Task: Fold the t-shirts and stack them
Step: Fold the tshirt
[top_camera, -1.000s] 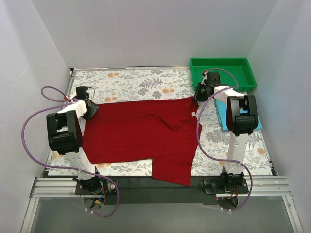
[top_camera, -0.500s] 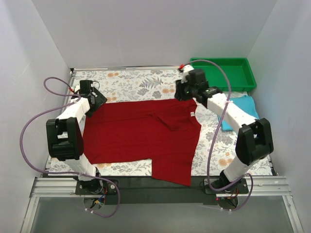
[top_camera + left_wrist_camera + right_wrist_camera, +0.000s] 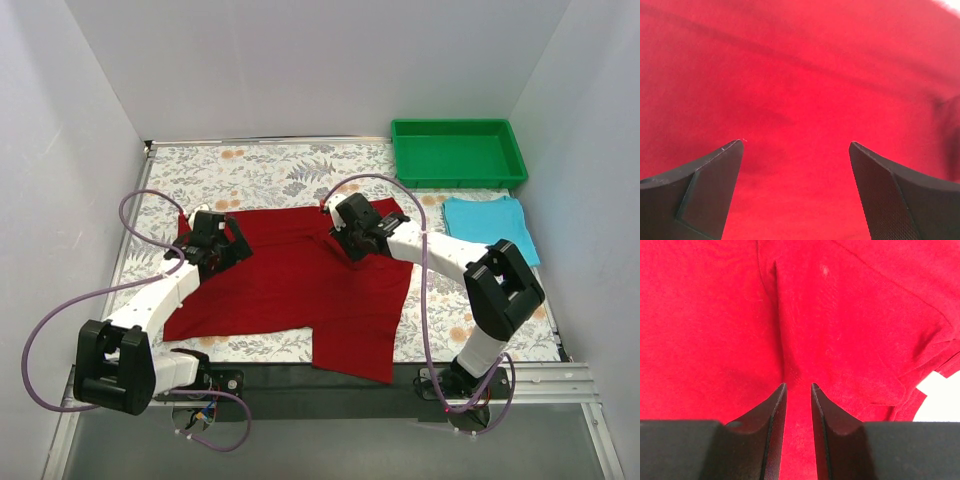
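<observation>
The dark red t-shirt (image 3: 290, 280) lies spread flat on the floral tablecloth, with one sleeve hanging over the near edge. My left gripper (image 3: 225, 245) is open and empty over its left part; the left wrist view shows both wide-apart fingers above red cloth (image 3: 796, 142). My right gripper (image 3: 347, 240) is over the shirt's upper middle, its jaws nearly together above a crease of red cloth (image 3: 798, 385). The light turquoise t-shirt (image 3: 490, 225) lies as a folded rectangle at the right, apart from both grippers.
A green plastic tray (image 3: 455, 125) stands at the back right, just behind the turquoise shirt. The floral tablecloth (image 3: 270, 170) shows behind and to the right of the red shirt. White walls close in the sides and back.
Both arms have swung from the shirt's far corners in over the shirt, the left to its left part, the right to its upper middle. The turquoise shirt now shows more fully.
</observation>
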Robot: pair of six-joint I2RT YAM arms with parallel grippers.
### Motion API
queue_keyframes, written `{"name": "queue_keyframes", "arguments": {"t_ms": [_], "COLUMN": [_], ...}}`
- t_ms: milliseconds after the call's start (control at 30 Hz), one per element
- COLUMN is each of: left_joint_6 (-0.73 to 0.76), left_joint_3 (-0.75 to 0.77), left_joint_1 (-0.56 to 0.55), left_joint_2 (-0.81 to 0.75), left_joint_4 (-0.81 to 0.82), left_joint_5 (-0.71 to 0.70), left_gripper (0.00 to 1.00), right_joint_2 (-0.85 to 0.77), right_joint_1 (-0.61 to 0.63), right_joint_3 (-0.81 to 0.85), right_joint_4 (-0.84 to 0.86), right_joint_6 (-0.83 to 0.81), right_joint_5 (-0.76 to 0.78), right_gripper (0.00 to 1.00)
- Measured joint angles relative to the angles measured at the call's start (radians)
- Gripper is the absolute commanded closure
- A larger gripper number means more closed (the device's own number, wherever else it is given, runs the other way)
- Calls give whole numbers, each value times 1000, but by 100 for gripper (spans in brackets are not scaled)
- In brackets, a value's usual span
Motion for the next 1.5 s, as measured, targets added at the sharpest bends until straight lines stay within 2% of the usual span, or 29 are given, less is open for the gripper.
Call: {"name": "queue_keyframes", "arguments": {"t_ms": [167,433,500,533,667,900,1300,1333,1500], "left_joint_6": [30,45,45,45,47,47,50,51,52], "left_joint_3": [-84,-82,-82,-82,-82,-82,-82,-82,-82], "left_joint_1": [0,0,0,0,0,0,0,0,0], "left_joint_2": [-21,5,5,5,5,16,51,53,55], "left_joint_4": [9,43,45,47,48,48,49,49,50], "left_joint_5": [3,-5,-8,-9,-13,-12,-11,-11,-11], "left_gripper": [20,20,20,20,20,20,20,20,20], "right_joint_2": [49,155,180,190,198,198,252,255,223], "right_joint_1": [31,78,84,84,84,50,-144,-148,-102], "right_joint_3": [0,36,55,61,82,137,230,230,227], "right_joint_4": [-1,-8,-14,-19,-42,-61,-72,-77,-71], "right_joint_6": [-3,-2,-1,-1,1,-8,-24,-26,-52], "right_joint_5": [36,109,144,160,240,298,216,201,145], "right_gripper": [71,71,76,83,99,99,98,90,78]}}
